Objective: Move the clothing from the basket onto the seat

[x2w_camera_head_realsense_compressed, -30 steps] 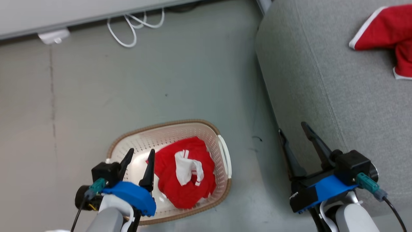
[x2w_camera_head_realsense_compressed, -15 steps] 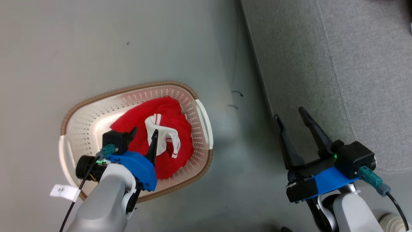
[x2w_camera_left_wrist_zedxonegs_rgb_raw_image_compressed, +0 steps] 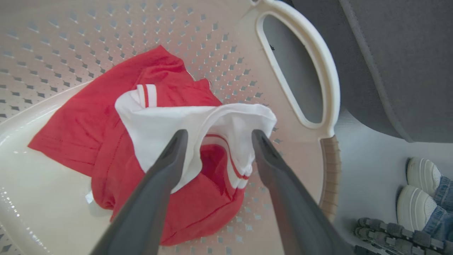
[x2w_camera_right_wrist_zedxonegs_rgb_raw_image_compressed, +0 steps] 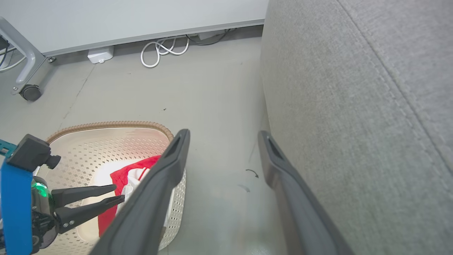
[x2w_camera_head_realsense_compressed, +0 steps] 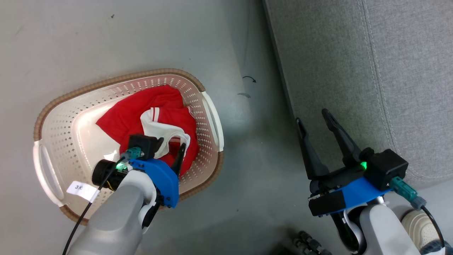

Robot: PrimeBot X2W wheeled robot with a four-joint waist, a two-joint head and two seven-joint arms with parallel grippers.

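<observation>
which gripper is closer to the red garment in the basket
Left. The left gripper is open inside the basket, just over the red garment; the right gripper is open above the floor beside the sofa.

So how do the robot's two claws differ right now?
The left gripper is down inside the basket, its fingers straddling the white part of the red clothing; the right gripper hangs over the floor beside the sofa, nothing between its fingers. The left gripper points steeply down; the right gripper more level. Both stand open, holding nothing.
</observation>
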